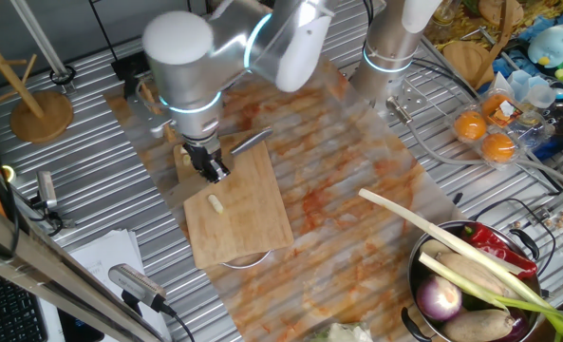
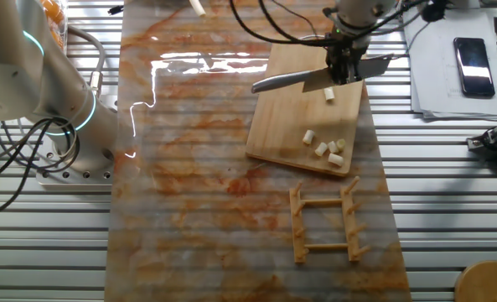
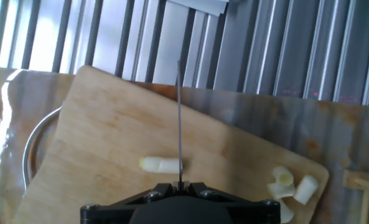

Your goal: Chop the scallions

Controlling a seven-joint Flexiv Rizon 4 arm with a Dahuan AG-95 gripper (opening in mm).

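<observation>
The gripper point(image 2: 345, 65) is clamped on a knife point(image 2: 302, 80) and holds it over the wooden board point(image 2: 302, 117), with the blade running out flat toward the middle of the bench point(image 2: 198, 184) in the other fixed view. From the hand view the blade point(image 3: 180, 118) shows only as a thin edge, pointing straight away from the camera, and its near end sits right at one end of a short pale scallion piece point(image 3: 160, 165) lying on the board point(image 3: 109, 143); whether the edge touches that piece I cannot tell. That same piece point(image 2: 329, 95) lies just below the gripper in the other fixed view, and in the first fixed view it point(image 1: 217, 202) rests near the middle of the board point(image 1: 248, 218), just under the gripper point(image 1: 211, 169). More scallion chunks point(image 2: 328, 148) sit bunched at the board's far corner, next to a small wooden rack point(image 2: 325, 222) that lies flat on the bench just beyond the board edge; the hand view catches a few of these chunks point(image 3: 291, 183) at its lower right. Well apart from the board, a steel bowl point(image 1: 423, 261) holds a purple onion point(image 1: 441, 300), red chili point(image 1: 497, 249) and a long leek point(image 1: 423, 226) resting across its rim.
</observation>
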